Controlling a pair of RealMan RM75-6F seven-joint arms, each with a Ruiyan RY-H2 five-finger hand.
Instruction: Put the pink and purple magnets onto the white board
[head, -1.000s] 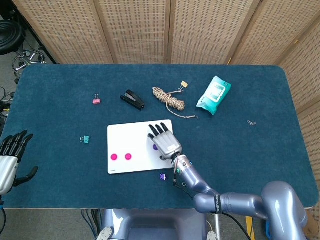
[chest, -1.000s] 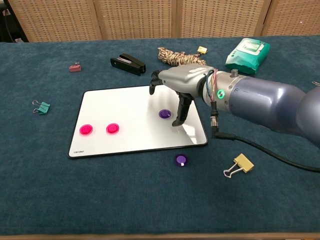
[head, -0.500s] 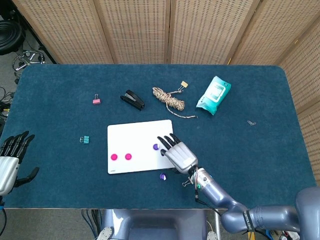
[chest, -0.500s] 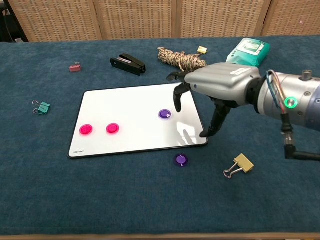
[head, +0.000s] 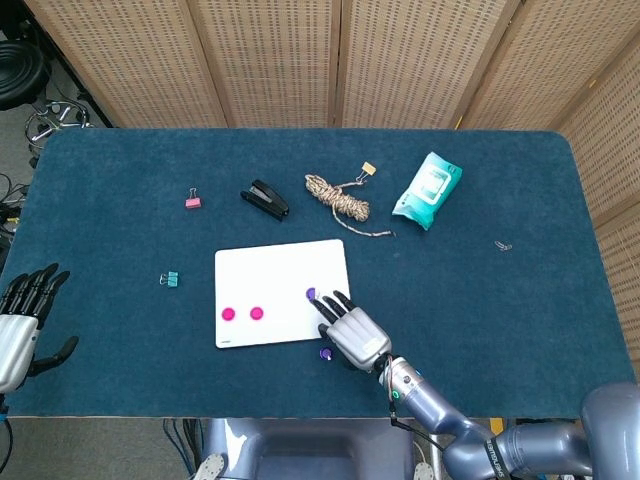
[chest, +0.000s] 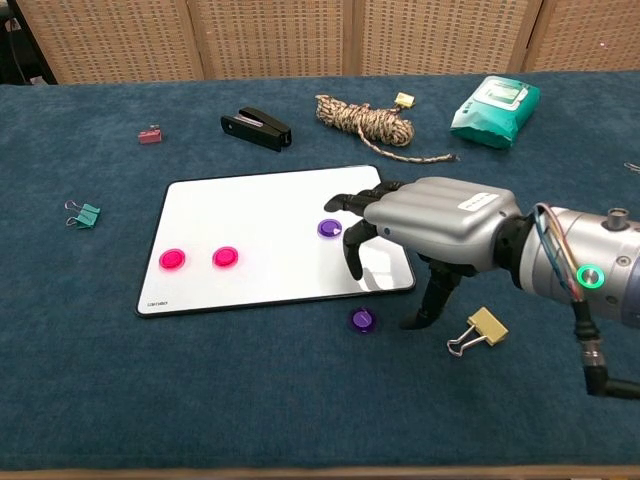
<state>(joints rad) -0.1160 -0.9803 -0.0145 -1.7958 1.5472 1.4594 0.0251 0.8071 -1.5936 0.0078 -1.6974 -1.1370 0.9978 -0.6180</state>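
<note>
The white board (head: 270, 275) (chest: 260, 225) lies flat at the table's middle. Two pink magnets (head: 229, 314) (head: 257, 313) (chest: 172, 260) (chest: 226, 257) sit near its left front. One purple magnet (head: 311, 294) (chest: 329, 228) rests on the board's right side. A second purple magnet (head: 325, 352) (chest: 362, 320) lies on the cloth just off the board's front right corner. My right hand (head: 352, 336) (chest: 430, 225) hovers over that corner with fingers spread and nothing held, the thumb pointing down beside the loose magnet. My left hand (head: 20, 320) stays at the table's left edge, fingers apart, empty.
At the back lie a black stapler (chest: 257, 128), a coil of rope (chest: 365, 117) and a green wipes pack (chest: 496, 105). A gold binder clip (chest: 478, 330) sits right of the loose magnet. A teal clip (chest: 84, 213) and a pink clip (chest: 151, 134) lie left.
My right hand has drawn back from the board toward the front right, leaving a purple magnet on it. The hand now hangs over the board's corner by the loose magnet.
</note>
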